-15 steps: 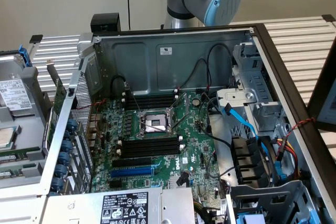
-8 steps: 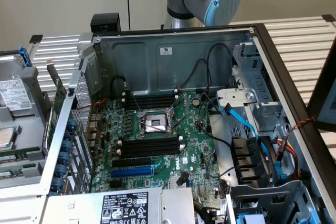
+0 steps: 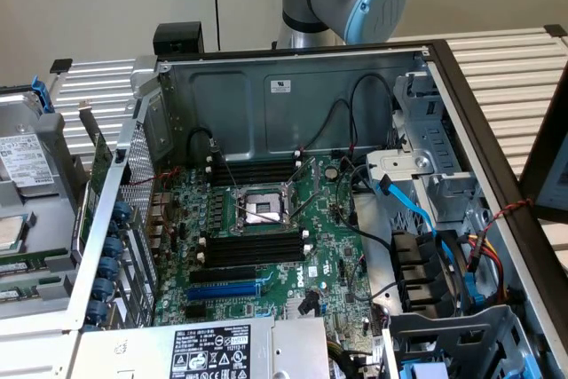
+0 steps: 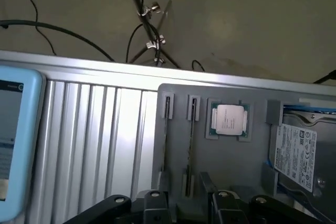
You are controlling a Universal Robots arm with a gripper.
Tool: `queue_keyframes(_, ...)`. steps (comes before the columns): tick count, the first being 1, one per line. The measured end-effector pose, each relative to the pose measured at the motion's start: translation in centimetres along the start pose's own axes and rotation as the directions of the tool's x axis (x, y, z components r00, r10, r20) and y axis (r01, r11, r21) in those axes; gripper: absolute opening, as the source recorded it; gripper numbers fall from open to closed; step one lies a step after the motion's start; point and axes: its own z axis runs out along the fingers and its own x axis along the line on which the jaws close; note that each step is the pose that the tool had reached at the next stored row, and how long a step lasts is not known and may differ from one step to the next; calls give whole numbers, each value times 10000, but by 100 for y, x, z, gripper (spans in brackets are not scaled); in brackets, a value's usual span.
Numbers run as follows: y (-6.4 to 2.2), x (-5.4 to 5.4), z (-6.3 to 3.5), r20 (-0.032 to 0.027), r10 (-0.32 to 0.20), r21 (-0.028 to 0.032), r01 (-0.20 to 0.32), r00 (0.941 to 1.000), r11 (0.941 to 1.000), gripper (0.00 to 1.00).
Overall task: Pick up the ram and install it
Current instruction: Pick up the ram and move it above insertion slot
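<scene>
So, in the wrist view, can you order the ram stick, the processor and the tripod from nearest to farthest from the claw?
1. Ram stick: slotted in the tray, right ahead of the open claw.
2. Processor: in a pocket of the same tray, beside the slots.
3. Tripod: on the floor, beyond the table.

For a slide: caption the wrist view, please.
Gripper near a gray tray holding two RAM sticks, a CPU and a hard drive.

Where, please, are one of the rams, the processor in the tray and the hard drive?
ram [image 4: 166, 140], wrist view, on its thin edge.
processor [image 4: 229, 119], wrist view, on its metal lid.
hard drive [image 4: 295, 153], wrist view, on its white label.
</scene>
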Motion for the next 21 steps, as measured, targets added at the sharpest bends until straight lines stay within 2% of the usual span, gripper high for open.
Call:
queue_keyframes(6,-1,-2,110,2,745,-9,-745,9972,9972,36)
queue_keyframes(13,-12,0,236,2,822,-11,-822,9966,9966,36)
queue_keyframes(17,-13,29,310,4,857,26,-857,9963,9963,36)
queue_keyframes(21,-22,47,382,4,891,29,-891,9960,9960,36)
